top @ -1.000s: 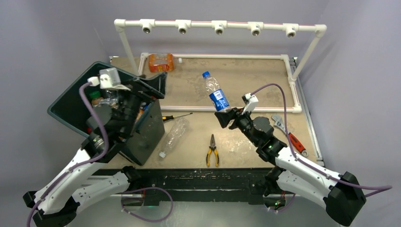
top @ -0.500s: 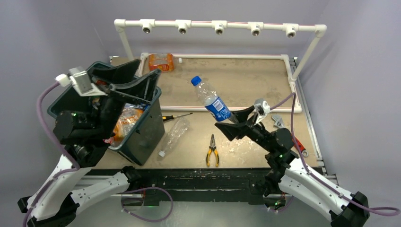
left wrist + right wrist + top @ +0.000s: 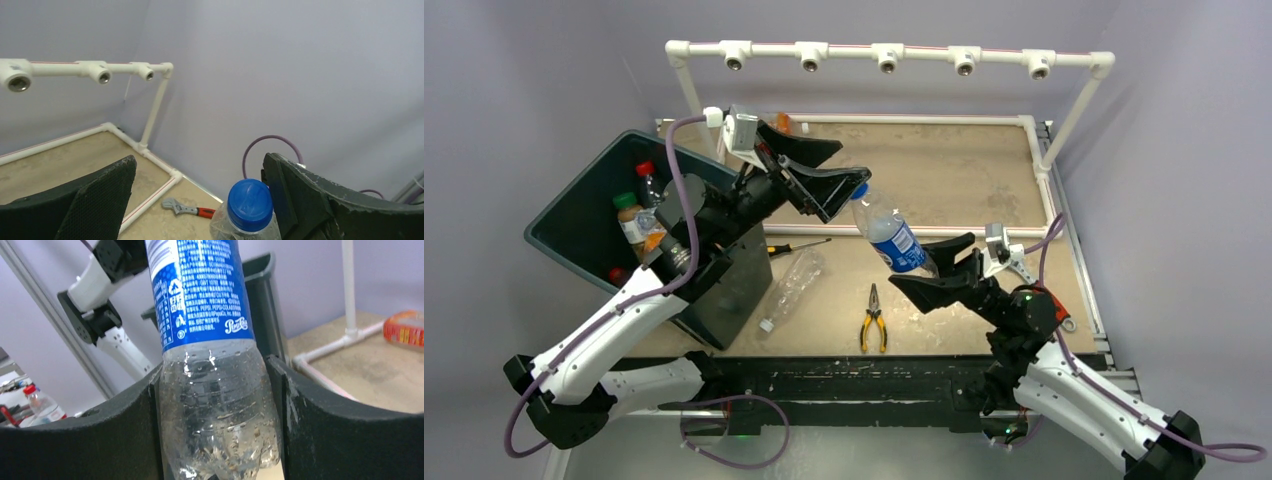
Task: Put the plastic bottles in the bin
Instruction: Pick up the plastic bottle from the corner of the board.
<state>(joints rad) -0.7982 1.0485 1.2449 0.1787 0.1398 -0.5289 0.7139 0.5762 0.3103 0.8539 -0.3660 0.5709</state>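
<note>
My right gripper (image 3: 929, 262) is shut on the base of a clear bottle (image 3: 892, 240) with a blue label and blue cap. It holds the bottle in the air, tilted with the cap toward the left; the right wrist view (image 3: 215, 370) shows the grip. My left gripper (image 3: 852, 165) is open, its jaws on either side of the blue cap (image 3: 250, 200), and the cap is close to the right finger (image 3: 300, 195). The dark bin (image 3: 574, 225) at the left holds several bottles (image 3: 631, 215). A crushed clear bottle (image 3: 789, 285) lies on the table beside the bin.
Yellow-handled pliers (image 3: 873, 320) and a screwdriver (image 3: 799, 245) lie mid-table. A red-handled wrench (image 3: 187, 209) lies at the right. An orange bottle (image 3: 405, 330) lies at the back. A white pipe frame (image 3: 884, 55) borders the back half of the table.
My left arm swung out of the bin and rightward, so its open jaws now flank the bottle's cap. My right gripper moved up and toward the front, tilting the bottle leftward.
</note>
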